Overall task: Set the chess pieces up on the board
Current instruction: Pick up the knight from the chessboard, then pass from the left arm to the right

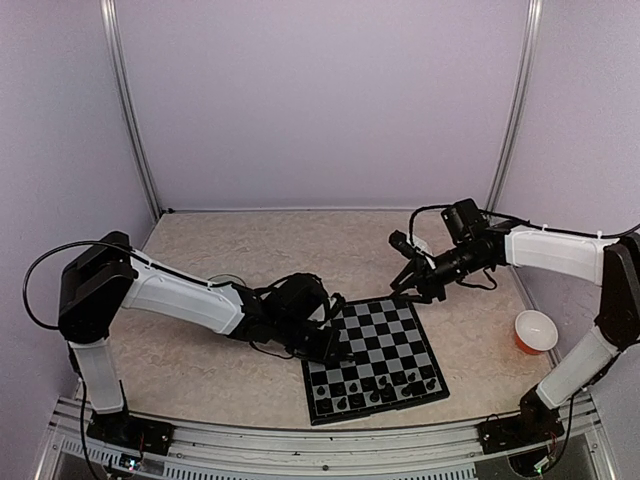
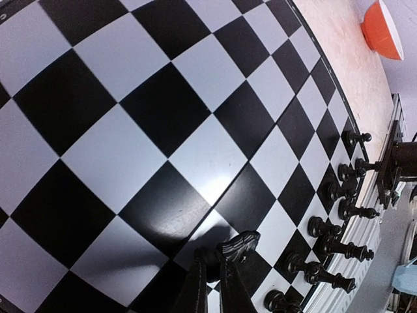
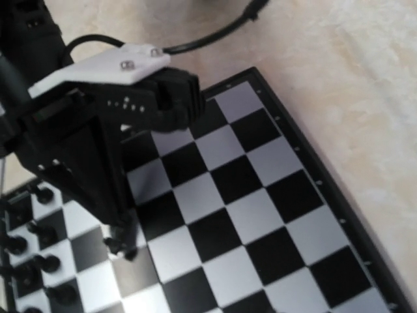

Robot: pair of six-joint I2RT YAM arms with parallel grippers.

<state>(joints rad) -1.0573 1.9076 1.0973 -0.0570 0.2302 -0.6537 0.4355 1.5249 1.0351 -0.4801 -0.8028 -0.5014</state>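
Seemingly, left pincer (image 2: pixel 212 262) clasping knight (image 2: pixel 238 244), base hidden.

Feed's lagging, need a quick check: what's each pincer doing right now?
Left pincer: closed on a chess piece.
Right pincer: part open, empty.

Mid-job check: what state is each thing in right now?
Board: lying flat, far rows bare.
Chess pieces: standing upright along the near rows.
Held piece: pinched in the left claw, down near the board.
Left claw: shut on the held piece.
Right claw: near the board's far corner; part open.
Orange bowl: upright, right of the board.
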